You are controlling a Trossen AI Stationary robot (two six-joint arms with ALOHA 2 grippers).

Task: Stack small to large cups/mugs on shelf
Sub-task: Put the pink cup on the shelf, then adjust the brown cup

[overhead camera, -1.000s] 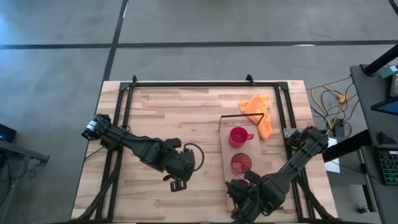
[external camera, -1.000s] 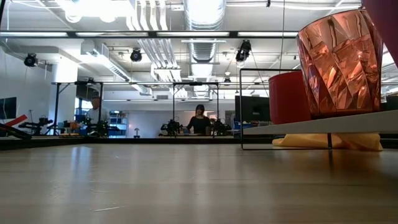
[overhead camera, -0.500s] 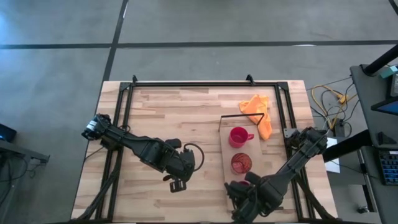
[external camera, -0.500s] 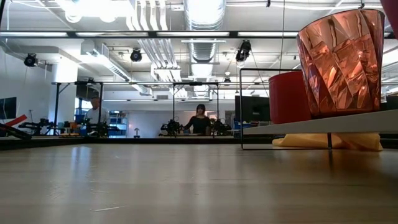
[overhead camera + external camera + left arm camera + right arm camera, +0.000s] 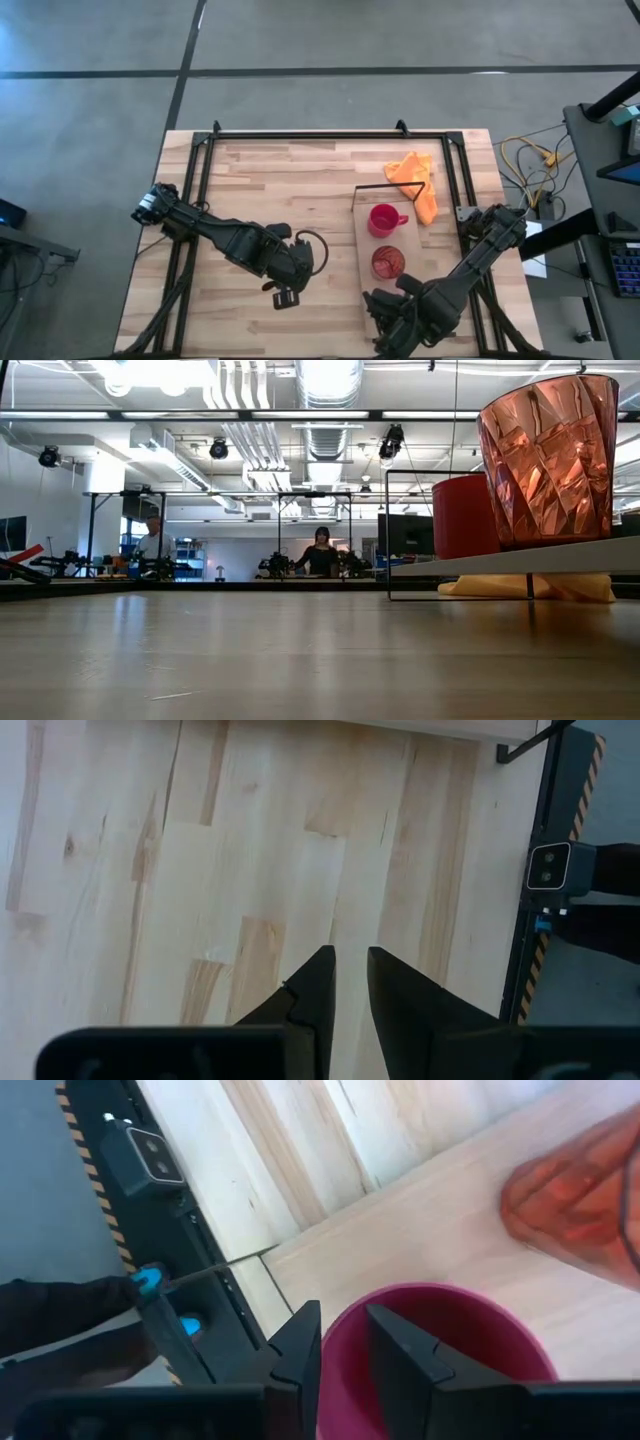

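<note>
**Inspector:** On the table (image 5: 260, 190), taking the shelf (image 5: 362, 262) as reference, list items from largest down.

**Assistant:** The shelf is a pale board on the table's right half. The red mug (image 5: 382, 219) stands on its far part, handle toward the orange cloth (image 5: 415, 180) just beyond the far corner. The orange cup (image 5: 388, 263) stands mid-shelf, nearer than the mug. The purple cup (image 5: 430, 1355) is at the shelf's near end, under the right arm.

**Inspector:** What has changed?

**Assistant:** A second ago the low view caught a magenta edge up beside the orange cup; half a second ago only a sliver; now none. In my judgement the purple cup is still at the near end, so stacking is not finished.

**Inspector:** Jaws?

**Assistant:** The right gripper (image 5: 340, 1345) has a narrow gap, with the purple cup's rim loose in it: one finger inside the wall, one outside. It has let go of that cup at the shelf's near end. The left gripper (image 5: 345, 982) waits over bare table left of the shelf, fingers nearly together and holding nothing.
</note>
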